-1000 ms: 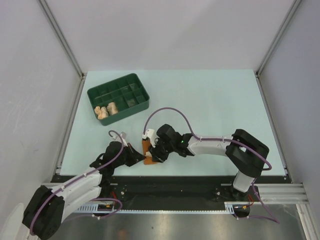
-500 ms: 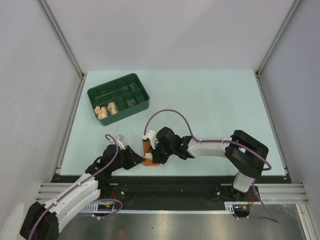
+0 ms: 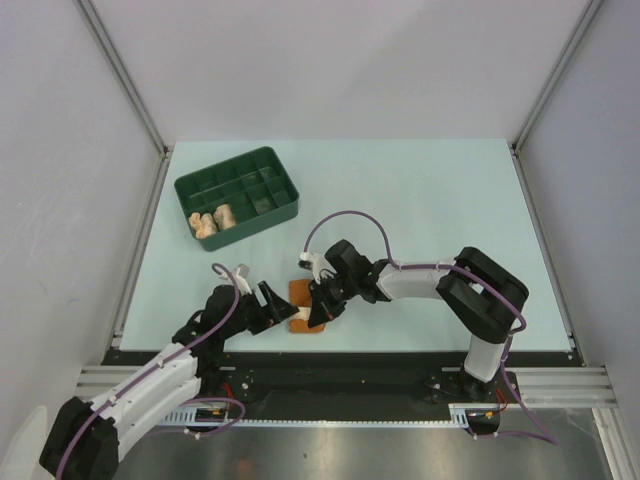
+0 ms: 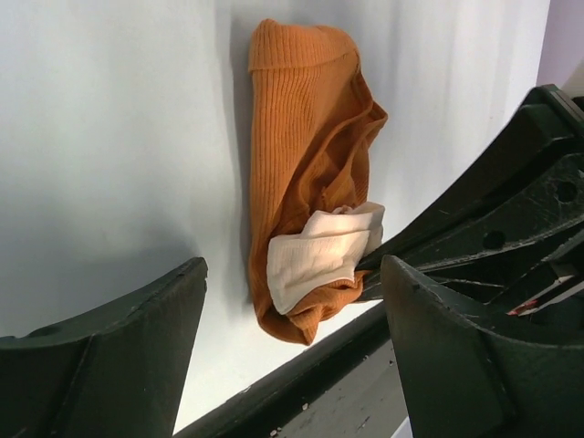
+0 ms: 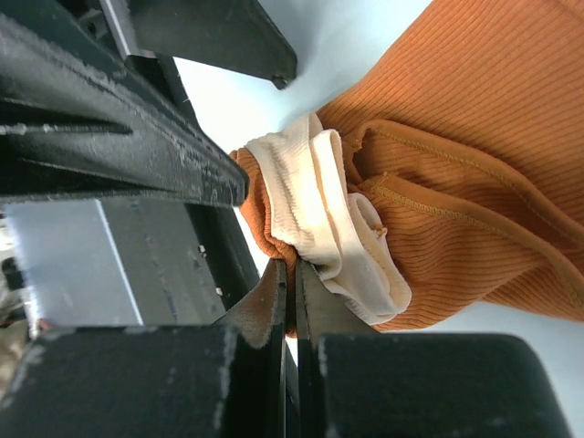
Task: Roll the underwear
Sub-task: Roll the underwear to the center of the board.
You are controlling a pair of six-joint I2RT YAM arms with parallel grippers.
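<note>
Rust-orange underwear (image 3: 303, 308), loosely bunched, lies on the counter (image 3: 430, 200) by its near edge, between both claws.
The top view alone shows about three pale rolled garments (image 3: 213, 220) at the left end of the green tray (image 3: 285, 186). The left wrist view shows the left claw (image 4: 294, 274) spread wide, empty, straddling the cream edging (image 4: 319, 254). The right wrist view shows the right claw (image 5: 290, 290) pressed fully together, its tips at that edging; I cannot tell whether cloth is pinched.
</note>
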